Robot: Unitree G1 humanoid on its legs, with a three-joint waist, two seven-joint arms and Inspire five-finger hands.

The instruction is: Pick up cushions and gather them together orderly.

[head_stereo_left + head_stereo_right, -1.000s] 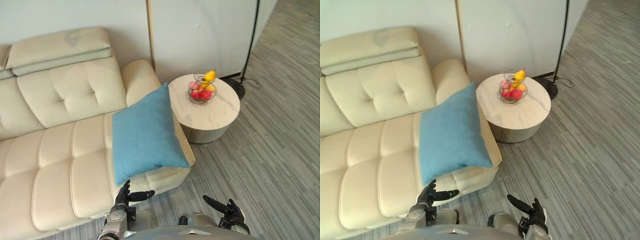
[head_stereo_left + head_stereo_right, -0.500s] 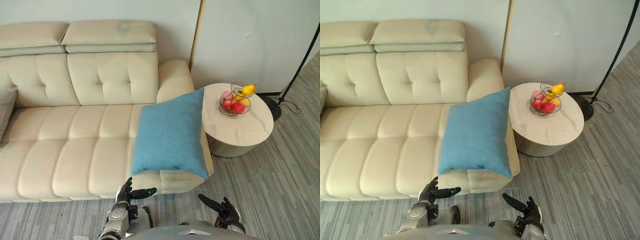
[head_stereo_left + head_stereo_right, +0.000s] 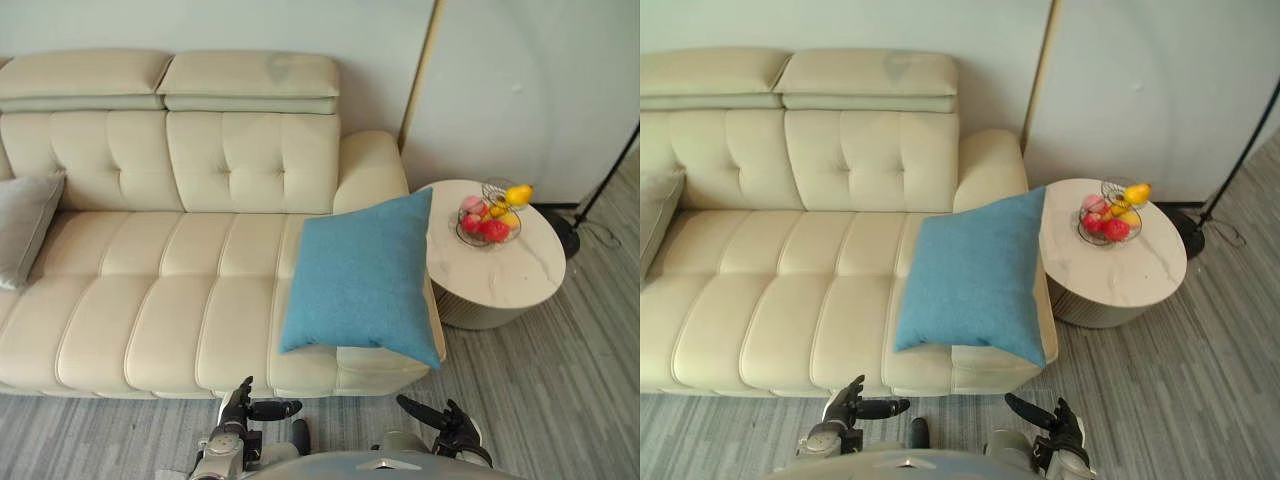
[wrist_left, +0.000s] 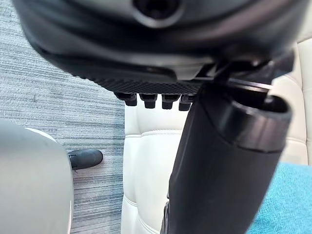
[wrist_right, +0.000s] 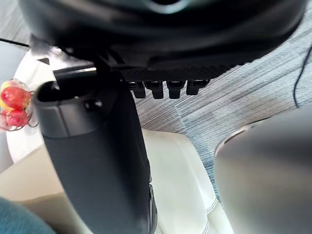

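A blue cushion [image 3: 365, 275] lies tilted on the right end of the cream sofa [image 3: 150, 310], leaning on the armrest and overhanging the seat's front edge. A grey cushion [image 3: 25, 235] leans at the sofa's far left end. My left hand [image 3: 238, 408] hangs low in front of the sofa, open and holding nothing, well short of the blue cushion. My right hand [image 3: 447, 428] is also low, over the floor to the right, open and holding nothing. In the left wrist view the blue cushion [image 4: 285, 204] shows past the thumb.
A round white side table [image 3: 505, 275] stands right of the sofa and bears a wire basket of fruit [image 3: 490, 212]. A floor lamp's base [image 3: 566, 233] sits behind it by the wall. Grey striped floor [image 3: 560, 390] runs in front of the sofa.
The whole picture has swung toward the left, bringing the sofa's left end and the grey cushion into view. The blue cushion has not moved. Both hands stay low and open.
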